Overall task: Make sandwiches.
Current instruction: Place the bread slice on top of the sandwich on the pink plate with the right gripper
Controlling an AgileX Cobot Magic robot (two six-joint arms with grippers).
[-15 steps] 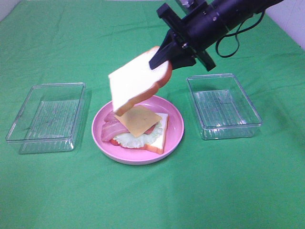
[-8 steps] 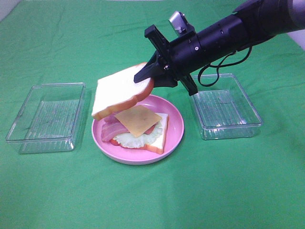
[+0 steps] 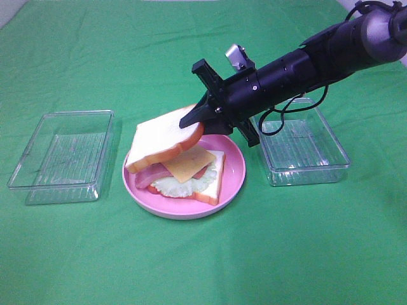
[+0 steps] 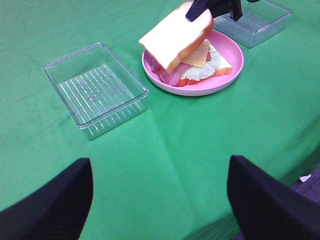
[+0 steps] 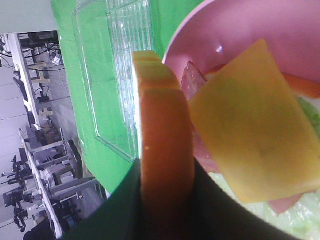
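Observation:
On the pink plate [image 3: 233, 170] lies an open sandwich: a bread slice [image 3: 213, 188], lettuce [image 3: 178, 186], bacon [image 3: 145, 176] and a yellow cheese square [image 3: 188, 163]. My right gripper [image 3: 194, 120] is shut on the crust of the top bread slice [image 3: 162, 138] and holds it slightly tilted over the stack. The slice's low far end is down by the bacon. In the right wrist view the crust [image 5: 162, 140] sits between my dark fingers [image 5: 212, 207], above the cheese [image 5: 255, 120]. My left gripper [image 4: 159, 167] stands open and empty near the table's front edge, well back from the plate [image 4: 231, 66].
A clear plastic tray [image 3: 60, 155] stands left of the plate and a second one [image 3: 299, 141] to its right, under my right arm. Both are empty. Green cloth [image 3: 203, 260] covers the table.
My right gripper has come down and to the left with the top slice. The slice has swung from steeply tilted to less steeply tilted over the stack. The left gripper has not moved.

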